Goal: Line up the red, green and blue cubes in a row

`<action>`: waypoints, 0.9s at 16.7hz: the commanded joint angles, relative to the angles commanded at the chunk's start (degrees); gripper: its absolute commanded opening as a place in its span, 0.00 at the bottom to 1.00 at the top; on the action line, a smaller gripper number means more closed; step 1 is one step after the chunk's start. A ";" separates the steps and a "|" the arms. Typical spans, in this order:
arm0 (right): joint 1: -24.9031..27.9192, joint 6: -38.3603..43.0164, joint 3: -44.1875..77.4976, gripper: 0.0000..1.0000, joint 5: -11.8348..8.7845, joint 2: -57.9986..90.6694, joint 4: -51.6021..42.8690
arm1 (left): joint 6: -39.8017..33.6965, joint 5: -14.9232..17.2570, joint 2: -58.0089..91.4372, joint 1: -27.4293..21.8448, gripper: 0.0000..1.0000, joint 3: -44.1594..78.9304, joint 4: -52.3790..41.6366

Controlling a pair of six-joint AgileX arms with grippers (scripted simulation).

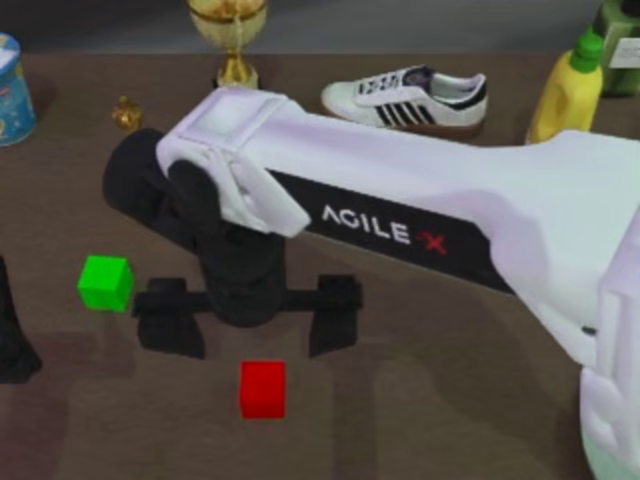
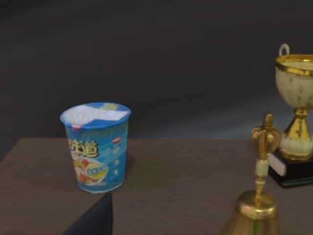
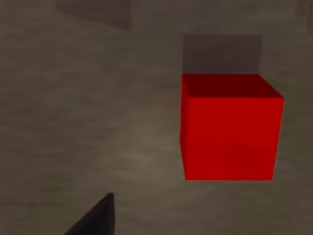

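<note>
Dark brown wood made up the bench point(image 1: 450, 400), with a dim grey wall behind it. Reaching in from the right side, the white AgileX right arm point(image 1: 430, 215) stretched across the middle, and its right tool point(image 1: 248, 318) hung over the bench with both black fingers point(image 1: 170, 318) spread wide apart, holding nothing. Just in front of that tool, nearer the front edge and apart from the fingers, sat the red cube point(image 1: 262, 389); the right wrist view showed the same red cube point(image 3: 230, 128) flat on the wood, casting a shadow behind it, with one dark fingertip point(image 3: 95, 218) low in the picture, clear of it. To the left of the tool, just beside its left finger, the green cube point(image 1: 106, 283) rested on the bench. The blue cube did not show in any view.

Farther out, along the back of the bench, stood a gold trophy point(image 1: 231, 35) with a small gold bell point(image 1: 126, 113) to its left, a white trainer with black stripes point(image 1: 410, 98) to its right, and a yellow bottle with a green cap point(image 1: 567, 90) near the right end. A blue instant-noodle cup point(image 1: 12, 90) stood at the back left corner. The left tool point(image 1: 12, 340) sat parked at the left edge; I cannot tell how its fingers stood.
</note>
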 joint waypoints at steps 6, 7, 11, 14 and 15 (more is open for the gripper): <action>-3.52 -4.75 -7.06 1.00 2.62 -8.52 4.59 | -0.10 0.11 6.87 -0.67 1.00 6.43 -4.30; -4.92 -6.42 -9.79 1.00 3.46 -11.97 6.32 | -0.15 0.12 9.58 -0.87 1.00 8.80 -5.88; -12.56 -14.75 -25.04 1.00 6.64 -31.59 15.28 | -0.35 0.07 25.87 -1.89 1.00 21.15 -14.29; -19.81 -22.22 -40.50 1.00 8.15 -50.24 23.40 | -0.46 -0.01 42.07 -2.79 1.00 31.78 -21.82; -22.44 -24.89 -46.34 1.00 8.39 -56.88 26.32 | -0.48 -0.04 47.71 -3.10 1.00 35.34 -24.42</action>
